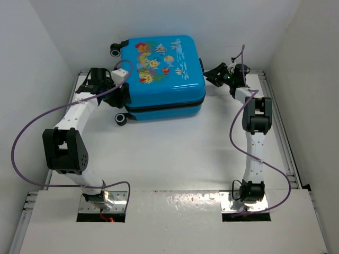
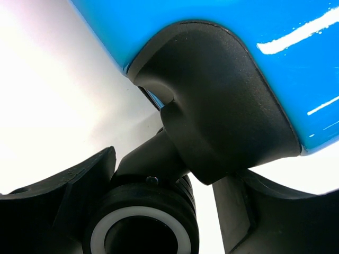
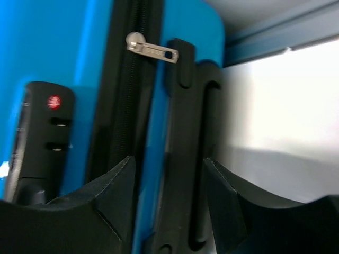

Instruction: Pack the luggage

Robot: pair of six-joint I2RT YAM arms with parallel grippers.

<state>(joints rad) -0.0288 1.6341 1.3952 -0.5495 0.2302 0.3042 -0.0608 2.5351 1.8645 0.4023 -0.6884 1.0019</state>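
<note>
**Q:** What takes up most of the scene?

**A:** A white table (image 1: 175, 159) with white walls around it, seen from above. The luggage (image 1: 164, 69), a bright blue hard-shell suitcase printed with cartoon fish, lies flat at the far middle of the table. It is closed, with its printed face up.

**Q:** Where are the robot's arms?

**A:** The left arm (image 1: 74, 121) reaches from the near edge to the suitcase's left side, the end with the wheels. The right arm (image 1: 254, 132) reaches to the suitcase's right side. A purple cable (image 1: 32, 127) loops beside each arm.

**Q:** What is each gripper doing?

**A:** The left gripper (image 1: 122, 97) is right against the wheel end. In its wrist view the jaws are spread with one black wheel (image 2: 143, 222) between them. White table shows between the wheel and one finger, so nothing is clamped. The right gripper (image 1: 214, 74) is just beside the right edge. Its jaws are also apart, and they frame the suitcase's side without closing on anything.

**Q:** What smaller details show?

**A:** The left wrist view shows a black moulded wheel housing (image 2: 222, 106) on the blue corner. The right wrist view shows a black side handle (image 3: 185, 148) and a black combination lock (image 3: 39, 132) with a small red mark. A silver zipper pull (image 3: 152, 48) lies across the black zipper trim.
</note>
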